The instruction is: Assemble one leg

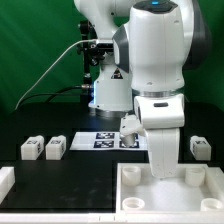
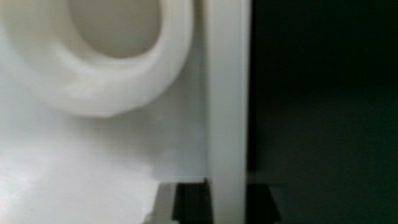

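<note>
The large white tabletop piece (image 1: pixel 135 190) with raised rims lies at the front, on the exterior view's right. My gripper (image 1: pixel 163 174) reaches straight down onto it. In the wrist view my gripper (image 2: pixel 226 198) has one dark finger (image 2: pixel 183 205) on each side of a raised white rim (image 2: pixel 226 90) and is shut on it. A round boss (image 2: pixel 107 60) shows on the tabletop beside the rim. Two legs (image 1: pixel 30 149) (image 1: pixel 55 148) stand at the left, one leg (image 1: pixel 202 148) at the right. All are loose on the black table.
The marker board (image 1: pixel 98 140) lies flat behind the tabletop. A white part (image 1: pixel 5 181) shows at the front left edge. The arm's base (image 1: pixel 108 90) and cables stand at the back before a green curtain.
</note>
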You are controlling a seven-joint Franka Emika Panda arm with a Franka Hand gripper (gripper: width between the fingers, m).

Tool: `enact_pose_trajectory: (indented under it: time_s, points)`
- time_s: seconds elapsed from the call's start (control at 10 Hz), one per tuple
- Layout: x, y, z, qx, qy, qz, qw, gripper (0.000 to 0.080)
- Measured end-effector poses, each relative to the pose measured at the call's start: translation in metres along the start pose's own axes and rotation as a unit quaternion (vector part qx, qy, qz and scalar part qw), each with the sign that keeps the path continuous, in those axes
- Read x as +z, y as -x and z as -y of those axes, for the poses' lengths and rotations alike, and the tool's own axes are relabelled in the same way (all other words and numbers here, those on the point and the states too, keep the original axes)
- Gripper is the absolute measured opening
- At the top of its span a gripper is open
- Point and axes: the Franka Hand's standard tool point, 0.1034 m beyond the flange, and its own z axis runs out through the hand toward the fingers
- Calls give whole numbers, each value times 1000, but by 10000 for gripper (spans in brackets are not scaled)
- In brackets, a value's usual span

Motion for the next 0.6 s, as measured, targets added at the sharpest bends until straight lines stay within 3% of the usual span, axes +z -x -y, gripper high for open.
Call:
enact_pose_trajectory:
  time_s: [0.3, 0.5, 0.6]
  points:
    - [0, 1, 0, -4, 1, 1, 1000, 60]
    - [1, 1, 0, -3, 1, 1, 1000, 376]
    - [1, 2, 0, -3, 1, 1, 1000, 376]
